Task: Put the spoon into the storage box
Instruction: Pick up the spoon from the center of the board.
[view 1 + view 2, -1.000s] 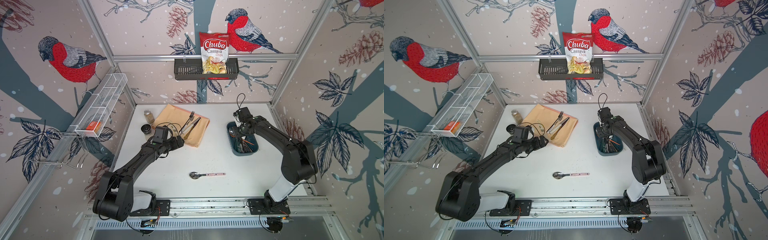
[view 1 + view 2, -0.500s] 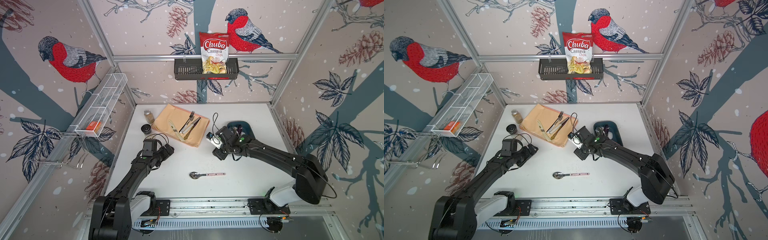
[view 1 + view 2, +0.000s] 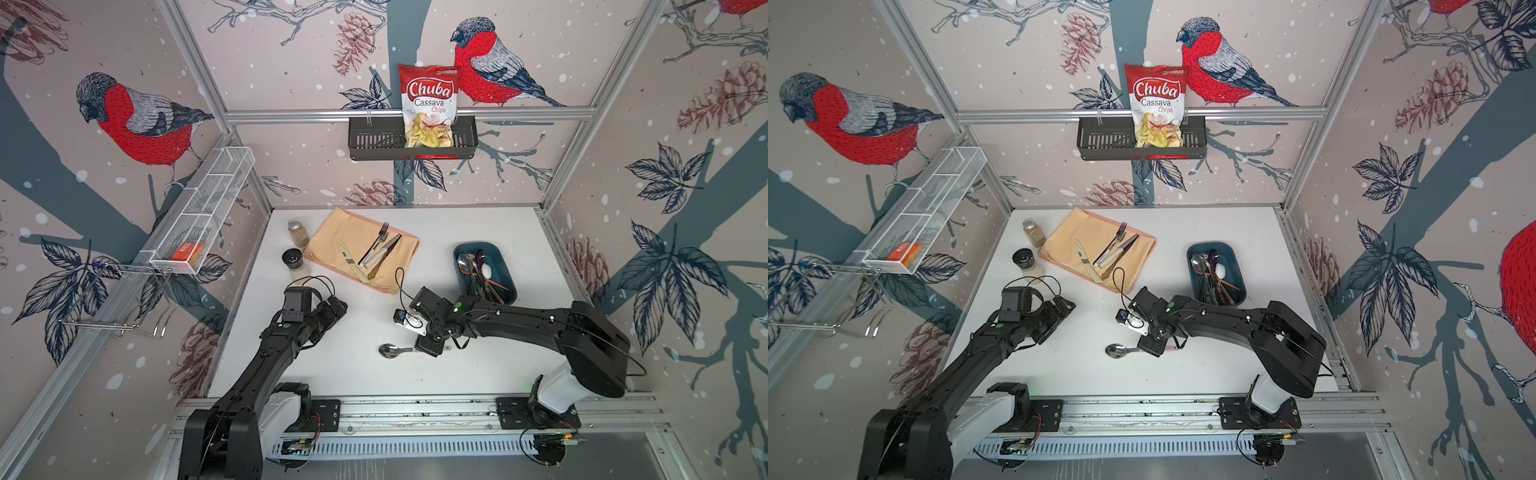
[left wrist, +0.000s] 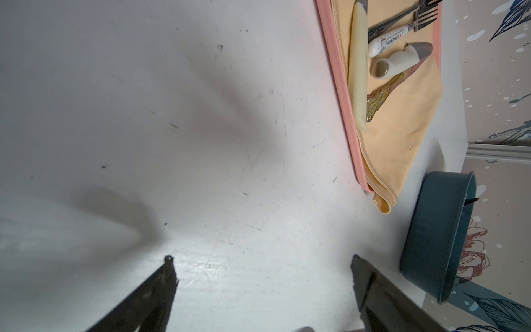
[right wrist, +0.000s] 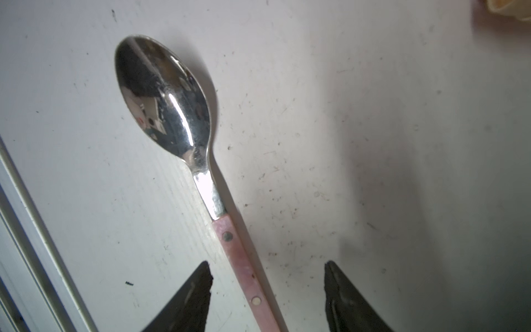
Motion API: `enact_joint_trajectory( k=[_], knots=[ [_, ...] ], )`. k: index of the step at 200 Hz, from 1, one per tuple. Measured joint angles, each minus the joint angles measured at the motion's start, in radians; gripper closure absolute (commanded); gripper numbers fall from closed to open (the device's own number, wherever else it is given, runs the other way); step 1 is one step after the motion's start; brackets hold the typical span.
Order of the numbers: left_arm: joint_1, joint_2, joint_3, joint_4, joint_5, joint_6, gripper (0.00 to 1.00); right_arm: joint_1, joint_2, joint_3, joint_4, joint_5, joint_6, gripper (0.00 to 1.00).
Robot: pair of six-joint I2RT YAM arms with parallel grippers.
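Right gripper is hanging low over the spoon, with the jaws standing well apart, one finger on each side of the pink handle. We're not gripping anything. In the right wrist view a clear gap is showing between each fingertip and the handle.

In both top views the spoon is lying flat on the white table, near the front middle. Its bowl end is pointing toward the left arm's side, and the handle is running under the right gripper.

The storage box is sitting toward the back right of the table, well apart from the spoon. It is holding other cutlery.

Left gripper is hovering over bare table with the jaws wide and nothing between them. We're seeing it just off the near corner of the peach cloth. The left wrist view is also catching the box from the side.
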Motion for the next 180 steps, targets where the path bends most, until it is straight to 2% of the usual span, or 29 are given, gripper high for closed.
enact_joint_trajectory(
  k=[102,180],
  knots=[
    [0.008,-0.003,0.017,-0.04,0.013,0.034,0.04,0.039,0.101,0.043,-0.005,0.016,-0.004,0.44],
    [0.038,0.011,0.037,-0.056,0.032,0.075,0.04,0.041,0.172,0.103,-0.03,0.027,-0.003,0.64]
  ],
)
